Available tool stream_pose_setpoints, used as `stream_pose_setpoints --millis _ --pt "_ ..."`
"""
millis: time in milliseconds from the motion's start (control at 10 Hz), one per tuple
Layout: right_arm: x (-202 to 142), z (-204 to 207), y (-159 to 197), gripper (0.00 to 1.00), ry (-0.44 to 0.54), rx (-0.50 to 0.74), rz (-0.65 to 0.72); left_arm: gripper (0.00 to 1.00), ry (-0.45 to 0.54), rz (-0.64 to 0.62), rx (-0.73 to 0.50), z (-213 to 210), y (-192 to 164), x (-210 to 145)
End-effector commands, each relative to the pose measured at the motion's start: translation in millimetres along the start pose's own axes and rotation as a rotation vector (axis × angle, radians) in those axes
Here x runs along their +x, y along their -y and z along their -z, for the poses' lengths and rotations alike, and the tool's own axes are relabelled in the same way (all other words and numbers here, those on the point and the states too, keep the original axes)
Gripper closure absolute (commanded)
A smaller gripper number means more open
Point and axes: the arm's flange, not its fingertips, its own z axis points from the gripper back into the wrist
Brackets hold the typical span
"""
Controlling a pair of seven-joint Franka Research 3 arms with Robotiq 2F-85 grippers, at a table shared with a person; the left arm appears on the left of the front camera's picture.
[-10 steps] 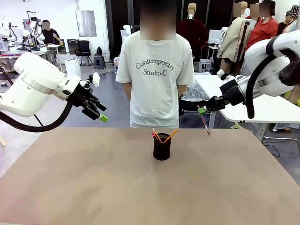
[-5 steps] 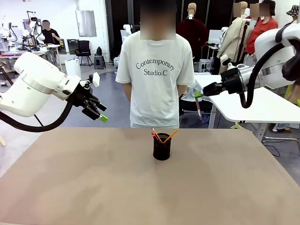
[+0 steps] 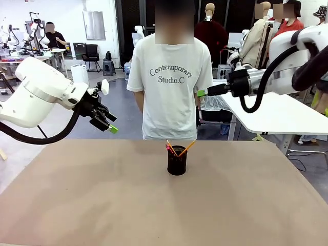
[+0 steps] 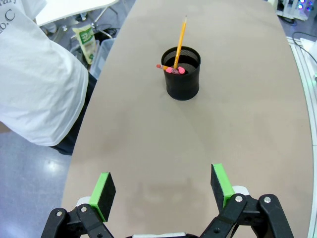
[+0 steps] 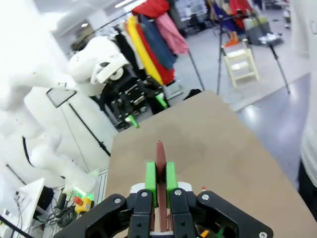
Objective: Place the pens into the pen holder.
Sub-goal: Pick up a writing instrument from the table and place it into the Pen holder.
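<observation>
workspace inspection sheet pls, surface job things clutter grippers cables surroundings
Surface: brown table, flat, bare apart from the holder.
Job's things: black mesh pen holder upright near the table's middle; yellow pencil and a pink-ended pen stand in it; dark red pen is in the right gripper.
Clutter: nothing seen on the table.
Grippers: left gripper open, holding nothing, raised over the table's left side; right gripper shut on the dark red pen, held high to the right.
Cables: black hose along each arm; none on the table.
Surroundings: person in a white T-shirt at the far edge, white table behind right.
</observation>
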Motion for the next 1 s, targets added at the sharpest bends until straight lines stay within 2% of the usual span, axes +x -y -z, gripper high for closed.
stream_pose_setpoints --millis 0,200,400,500,600,900 --pt "-15.4 17.7 9.5 1.0 0.057 0.052 -0.103 0.0 -0.005 0.003 0.005 -1.3 -0.3 -0.8" --pt "-43.2 33.9 11.9 1.0 0.067 0.018 -0.22 0.0 -0.005 0.003 0.005 -1.3 -0.3 -0.8" --pt "-58.5 46.2 11.8 1.0 0.092 0.025 -0.275 0.0 -0.005 0.003 0.005 -1.3 -0.3 -0.8" --pt "-58.8 46.0 15.6 1.0 0.099 0.02 -0.234 0.0 -0.005 0.003 0.005 -1.3 -0.3 -0.8" --pt "-53.9 40.6 17.9 1.0 0.045 0.045 -0.227 0.0 -0.005 0.003 0.005 -1.3 -0.3 -0.8" --pt "-53.9 40.6 17.9 1.0 0.045 0.045 -0.227 0.0 -0.005 0.003 0.005 -1.3 -0.3 -0.8"
